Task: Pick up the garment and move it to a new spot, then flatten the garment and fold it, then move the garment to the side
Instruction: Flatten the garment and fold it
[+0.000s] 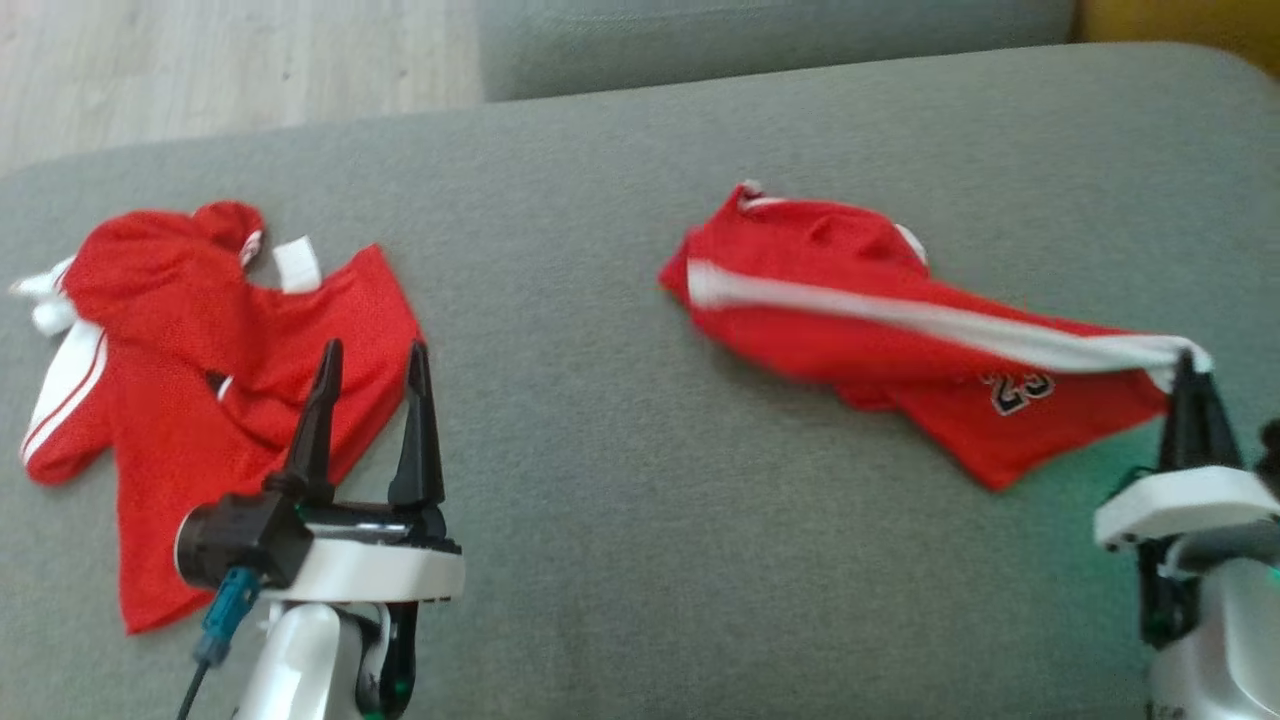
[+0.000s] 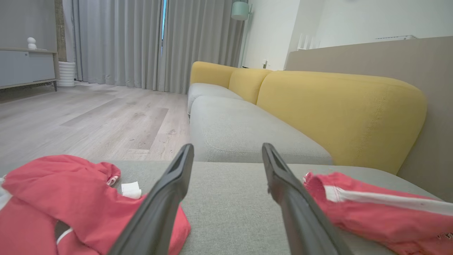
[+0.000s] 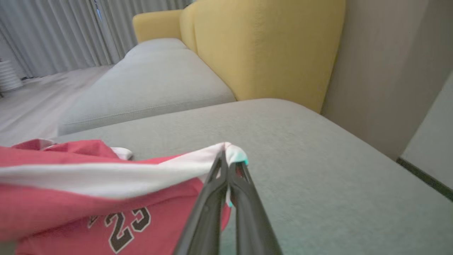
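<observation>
Grey sofa seat (image 1: 620, 520), yellow backrest (image 2: 339, 113), wood floor (image 2: 88, 120), grey curtains (image 2: 120, 42)

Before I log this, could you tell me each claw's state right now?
Left claw: open, empty.
Right claw: shut on the numbered red garment.

This is a home living room. A long sofa (image 2: 240, 131) with soft grey seats and plump mustard-yellow back cushions (image 2: 336, 113) runs toward the window. Pale grey full-length curtains (image 2: 124, 42) hang there, reaching the floor (image 2: 88, 117), which is light wood-look plank. Over by the far wall stands a low grey sideboard (image 2: 24, 67) with a small white ornament (image 2: 32, 43) on top and a ribbed white cylinder (image 2: 66, 73) beside it. A pale green lamp shade (image 2: 240, 10) sits above the sofa's far end, next to plain white walls.
</observation>
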{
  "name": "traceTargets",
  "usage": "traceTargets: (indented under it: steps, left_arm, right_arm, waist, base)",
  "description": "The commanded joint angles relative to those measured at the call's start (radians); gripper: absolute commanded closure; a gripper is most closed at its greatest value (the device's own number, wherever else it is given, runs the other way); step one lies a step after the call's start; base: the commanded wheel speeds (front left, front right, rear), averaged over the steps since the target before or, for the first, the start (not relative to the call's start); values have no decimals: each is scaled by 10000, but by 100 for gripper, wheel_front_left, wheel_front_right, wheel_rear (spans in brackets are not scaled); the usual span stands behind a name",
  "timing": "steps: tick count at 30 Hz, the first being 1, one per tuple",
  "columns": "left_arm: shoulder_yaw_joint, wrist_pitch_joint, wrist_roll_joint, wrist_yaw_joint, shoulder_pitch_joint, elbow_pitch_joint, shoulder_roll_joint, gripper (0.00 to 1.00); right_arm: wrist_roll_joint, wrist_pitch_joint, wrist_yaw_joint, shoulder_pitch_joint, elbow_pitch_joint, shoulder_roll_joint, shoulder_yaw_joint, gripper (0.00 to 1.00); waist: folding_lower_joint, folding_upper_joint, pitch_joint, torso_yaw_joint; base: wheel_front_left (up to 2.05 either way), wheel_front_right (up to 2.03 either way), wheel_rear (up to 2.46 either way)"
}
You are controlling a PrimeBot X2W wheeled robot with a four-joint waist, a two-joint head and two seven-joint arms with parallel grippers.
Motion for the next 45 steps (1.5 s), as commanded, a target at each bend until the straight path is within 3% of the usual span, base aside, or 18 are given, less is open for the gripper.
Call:
traceTargets:
  steps: [1, 4, 5, 6, 11, 20, 25, 34, 45]
  left_arm:
    - [351, -95, -71, 67, -63, -352, 21, 0]
    - [305, -95, -102, 74, -54, -362, 21, 0]
    - [286, -95, -111, 80, -57, -355, 21, 0]
    - [262, -95, -120, 90, -57, -350, 21, 0]
    - [197, -95, -167, 108, 14, -354, 20, 0]
    - [203, -95, -175, 43, 109, -323, 20, 0]
    - [69, -95, -225, 35, 134, -369, 20, 0]
    - [-89, -95, -312, 72, 21, -420, 20, 0]
    - [-482, -95, -518, 99, -467, -324, 20, 0]
  right_arm:
    - [-141, 82, 75, -184, -480, -152, 96, 100]
    - [-494, 428, 75, 34, -751, -137, -478, 100]
    - [-695, 497, 75, 72, -828, -126, -747, 74]
    - [-850, 533, 75, 75, -904, -106, -1006, 0]
    - [-1333, 146, 75, -13, -1489, -18, -1000, 0]
    - [400, -299, 75, 574, -2943, -7, 2290, 0]
    - [786, -305, 75, 1225, -3120, -6, 3204, 0]
    - [632, -183, 75, 496, -2497, -6, 2706, 0]
    - [-594, 2428, 75, -1946, 608, -5, -27, 0]
  waist:
    - [1, 0, -167, -187]
    - [1, 0, -217, -260]
    - [1, 0, -245, -268]
    - [1, 0, -260, -270]
    - [1, 0, -338, -246]
    - [1, 0, -414, -114]
    - [1, 0, -419, 103]
    - [1, 0, -42, 561]
    - [1, 0, 713, 1138]
  base:
    - [0, 0, 0]
    - [0, 0, 0]
    - [0, 0, 0]
    - [0, 0, 0]
    - [0, 0, 0]
    - [0, 0, 0]
    - [0, 0, 0]
    - [0, 0, 0]
    - [0, 0, 0]
